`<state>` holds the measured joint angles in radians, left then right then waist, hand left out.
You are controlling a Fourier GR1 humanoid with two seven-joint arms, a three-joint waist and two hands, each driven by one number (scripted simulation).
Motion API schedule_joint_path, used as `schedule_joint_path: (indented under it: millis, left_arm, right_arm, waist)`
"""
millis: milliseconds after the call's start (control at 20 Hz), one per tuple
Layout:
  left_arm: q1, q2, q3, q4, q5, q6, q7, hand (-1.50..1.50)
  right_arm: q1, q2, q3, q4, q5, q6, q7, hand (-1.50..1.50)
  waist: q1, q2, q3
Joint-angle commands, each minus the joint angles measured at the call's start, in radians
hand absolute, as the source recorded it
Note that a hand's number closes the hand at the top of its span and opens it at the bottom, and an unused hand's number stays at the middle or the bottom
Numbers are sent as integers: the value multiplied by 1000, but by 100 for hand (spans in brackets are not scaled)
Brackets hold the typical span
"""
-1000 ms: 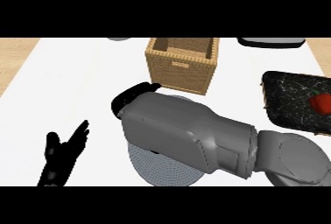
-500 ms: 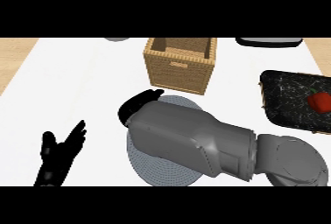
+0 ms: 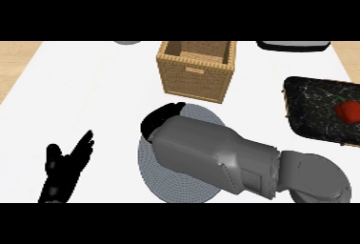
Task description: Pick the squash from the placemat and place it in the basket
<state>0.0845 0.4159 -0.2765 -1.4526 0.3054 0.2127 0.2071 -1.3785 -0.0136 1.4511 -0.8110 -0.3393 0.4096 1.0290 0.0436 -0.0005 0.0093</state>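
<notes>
The right forearm (image 3: 232, 162) is drawing back toward the lower edge compared with the earlier frames, and the right hand (image 3: 160, 119) is now lying lower, over the far rim of the grey round placemat (image 3: 169, 183) rather than near the basket's (image 3: 196, 71) base. Only the dark back of the right hand is showing past the forearm's end; whether its fingers are curled or straight cannot be told, and nothing can be seen in it. The squash is not showing in this view; the forearm is covering most of the placemat. The woven basket is standing upright on the white table (image 3: 84, 95), beyond the placemat, its open top showing no contents from this angle. The left hand (image 3: 63, 167) is resting at the lower left, fingers straight and spread, holding nothing. At the right, a dark tray (image 3: 313, 109) is carrying a red item (image 3: 347, 110). Two further objects, one grey (image 3: 126, 42) and one dark (image 3: 294, 45), are being cut off by the picture's top edge.
</notes>
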Motion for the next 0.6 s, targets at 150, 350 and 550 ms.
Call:
schedule_joint_path:
  millis: [150,350,550]
  left_arm:
    - [23,1,-1,20,-2,-15,32,0]
    - [-18,-13,19,102,-3,-44,-3,0]
    - [60,-14,45,78,14,-52,-46,0]
  right_arm:
    - [56,13,39,1,-11,56,162,-150]
    - [65,13,31,-13,-3,33,162,-150]
    - [67,13,7,-44,9,41,173,-150]
  waist:
    - [2,5,-11]
    - [-9,6,-11]
    - [-20,-1,-11]
